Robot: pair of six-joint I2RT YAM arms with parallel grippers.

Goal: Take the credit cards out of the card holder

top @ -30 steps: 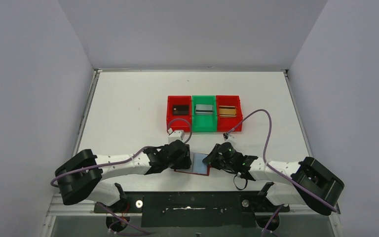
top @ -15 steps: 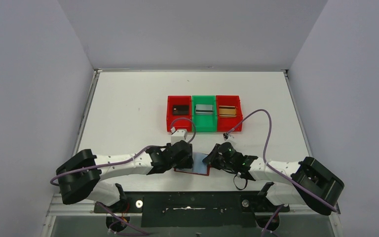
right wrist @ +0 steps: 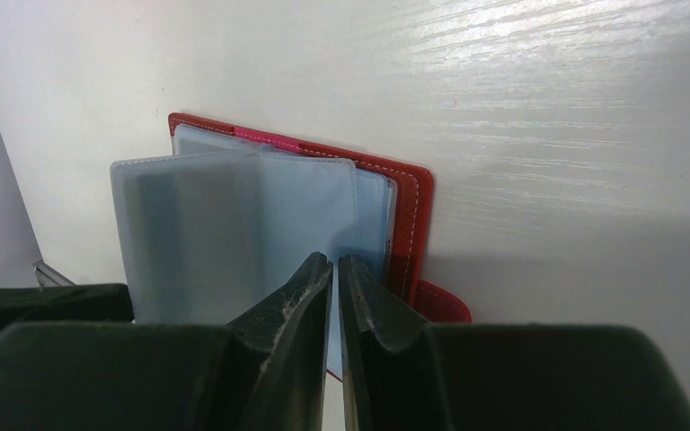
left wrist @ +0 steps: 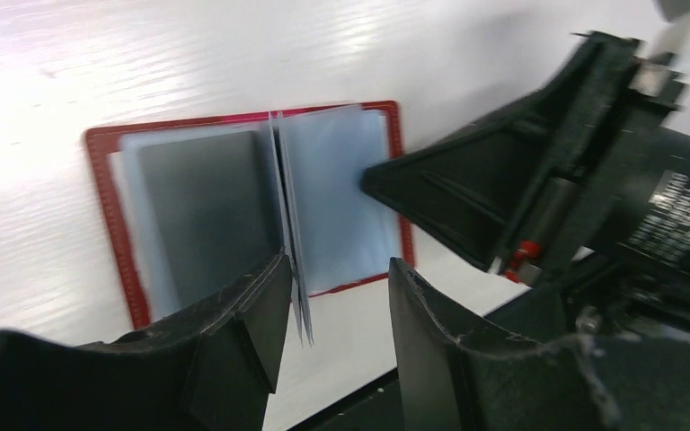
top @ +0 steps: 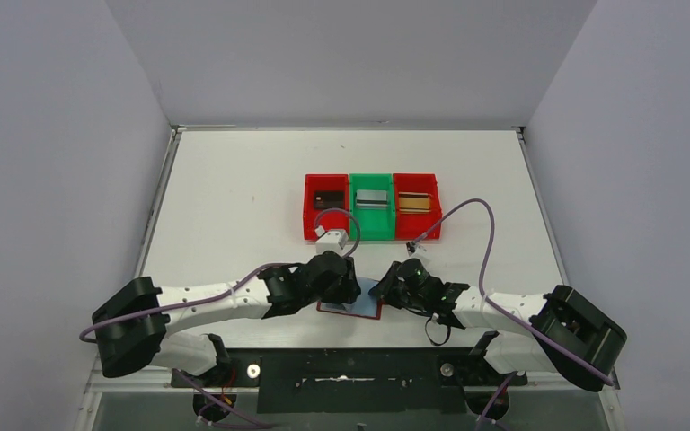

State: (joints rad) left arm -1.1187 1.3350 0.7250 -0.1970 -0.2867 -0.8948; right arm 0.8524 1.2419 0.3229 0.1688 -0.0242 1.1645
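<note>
Left wrist cam showed the left gripper (left wrist: 337,274) w/ fingers apart. The upright edges of a few clear sleeves stood in the gap, closer to the finger at frame left. Just beyond those fingertips the card holder (left wrist: 332,206) lay open flat on the white table (left wrist: 144,54), red border all round. A dark credit card (left wrist: 202,211) sat in the sleeve page beyond that same finger; the page on the other side was plain bluish plastic. The right gripper (left wrist: 373,180) pointed in from the opposite side, tip touching that plain page.

On the right wrist cam its fingers were all but together, only a sliver between them, tips down on the fanned sleeves. I couldn't tell whether a sleeve was nipped.

Top cam: holder sat between both grippers. Well beyond them, apart from the holder, were three bins in a row: left-side red bin (top: 325,226) w/ black card (top: 328,198), green bin (top: 371,229) w/ silver card (top: 372,198), right-side red bin (top: 418,226) w/ gold card (top: 415,202).
</note>
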